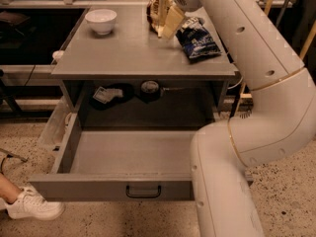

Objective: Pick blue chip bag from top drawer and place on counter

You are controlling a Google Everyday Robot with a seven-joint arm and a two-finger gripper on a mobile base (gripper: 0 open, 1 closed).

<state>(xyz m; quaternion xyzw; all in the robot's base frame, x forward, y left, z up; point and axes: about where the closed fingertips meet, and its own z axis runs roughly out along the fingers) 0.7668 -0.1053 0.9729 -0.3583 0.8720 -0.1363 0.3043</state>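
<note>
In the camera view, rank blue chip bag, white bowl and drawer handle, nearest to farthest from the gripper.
The gripper hovers above the rear of the counter.
1. Blue chip bag, beside it on the counter.
2. White bowl, counter's left rear corner.
3. Drawer handle, low on the top drawer's front.

chip bag (199, 42) on counter (126, 53), jaws just left
</note>
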